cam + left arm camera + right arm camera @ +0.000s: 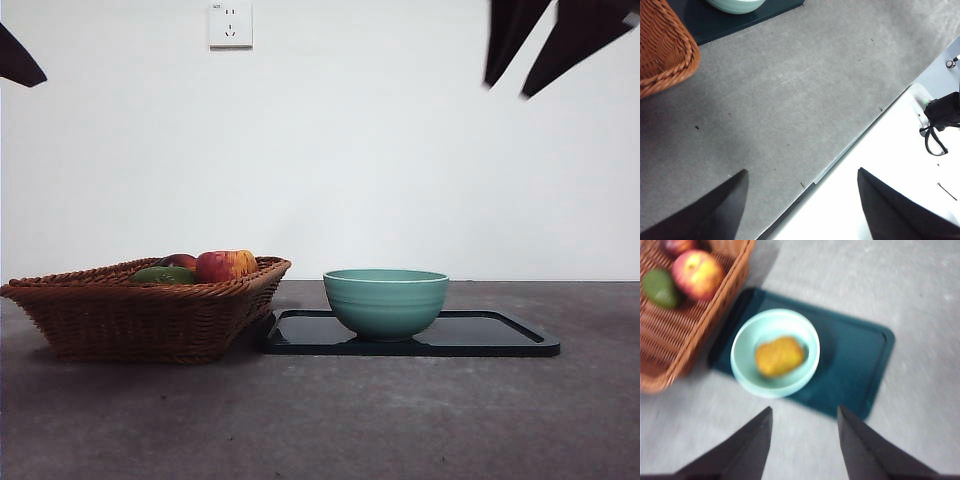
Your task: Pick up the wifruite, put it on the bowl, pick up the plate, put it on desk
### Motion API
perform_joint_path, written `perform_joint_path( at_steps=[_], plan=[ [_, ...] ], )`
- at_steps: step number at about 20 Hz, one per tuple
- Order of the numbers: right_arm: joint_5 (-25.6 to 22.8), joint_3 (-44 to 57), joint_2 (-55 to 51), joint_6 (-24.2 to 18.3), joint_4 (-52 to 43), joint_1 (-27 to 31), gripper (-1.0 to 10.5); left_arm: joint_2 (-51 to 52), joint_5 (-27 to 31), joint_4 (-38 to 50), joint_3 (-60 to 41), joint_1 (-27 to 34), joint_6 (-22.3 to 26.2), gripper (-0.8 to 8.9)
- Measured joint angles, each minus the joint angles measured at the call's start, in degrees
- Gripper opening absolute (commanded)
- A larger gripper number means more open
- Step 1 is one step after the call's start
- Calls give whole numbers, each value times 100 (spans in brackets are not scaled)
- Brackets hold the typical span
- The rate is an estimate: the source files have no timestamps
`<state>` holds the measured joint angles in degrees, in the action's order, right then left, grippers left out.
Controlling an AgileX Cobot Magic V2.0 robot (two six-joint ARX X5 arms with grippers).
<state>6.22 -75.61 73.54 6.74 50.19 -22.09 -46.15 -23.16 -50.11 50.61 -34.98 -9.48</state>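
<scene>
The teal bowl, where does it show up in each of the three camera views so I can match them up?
Front view: the bowl stands at centre on the dark tray, right of the wicker basket.
Left wrist view: only a slice of the bowl shows at the picture's edge, on the tray.
Right wrist view: the bowl is seen from above, with a yellowish-tan fruit inside.
Shared landmark: the basket, beside the tray in all three views.

No legible text, label, brand or number appears in any view. The wall socket (230, 24), left of centre on the wall, carries a small dark mark at its upper left corner, too small to read.
</scene>
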Motion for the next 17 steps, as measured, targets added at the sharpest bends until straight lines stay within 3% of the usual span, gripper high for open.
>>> perform_joint_path(
  at_steps=[3, 8, 14, 17],
  plan=[
    [7, 2, -592, -57, 501, -94, 207, 0, 0, 0, 0, 0, 2, 344],
    [79, 708, -1725, -79, 457, -291, 208, 0, 0, 0, 0, 0, 2, 344],
    [1174, 2409, -2986, -87, -330, -337, 207, 0, 0, 278, 0, 0, 2, 344],
    [1364, 2944, -3491, -94, -450, -337, 207, 0, 0, 323, 0, 0, 2, 344]
  ],
)
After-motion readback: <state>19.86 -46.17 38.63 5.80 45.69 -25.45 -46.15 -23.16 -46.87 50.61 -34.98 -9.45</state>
